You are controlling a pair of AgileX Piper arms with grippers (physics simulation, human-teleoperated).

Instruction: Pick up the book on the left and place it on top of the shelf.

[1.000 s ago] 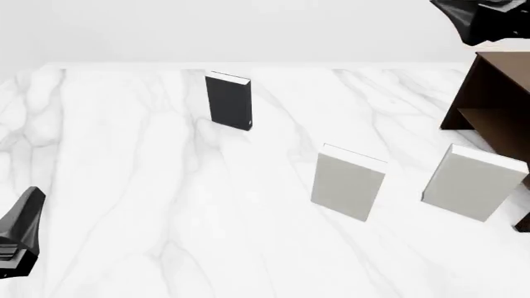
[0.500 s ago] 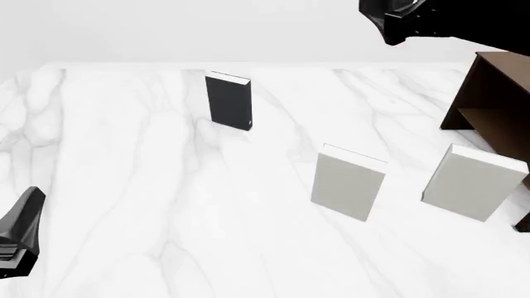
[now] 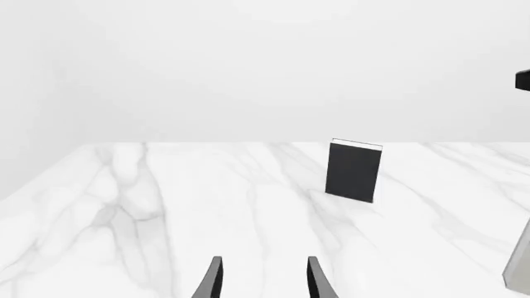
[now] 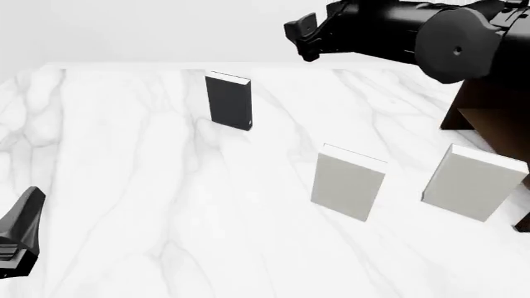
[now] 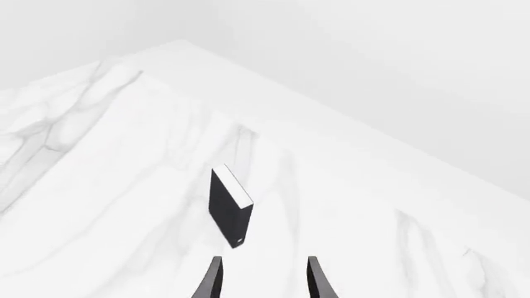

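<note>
At right edge of the front frame we note the shelf (image 4: pixel 495 115), partly hidden by the right arm. The dark book (image 4: pixel 228 100) stands upright at upper centre, untouched. Right gripper (image 5: pixel 263 279) parted, empty, well above it; left gripper (image 3: pixel 263 279) parted, idle. We advise descending squarely, fingers straddling the cover. All three views show the book's thin white top edge from above.

right arm (image 4: pixel 414 31): glossy black, thick tube with a round disc joint, upper right of frame
left gripper (image 4: pixel 18 239): black, tapered, lower left corner
fingers (image 3: pixel 211 280): thin dark curved blades
</note>
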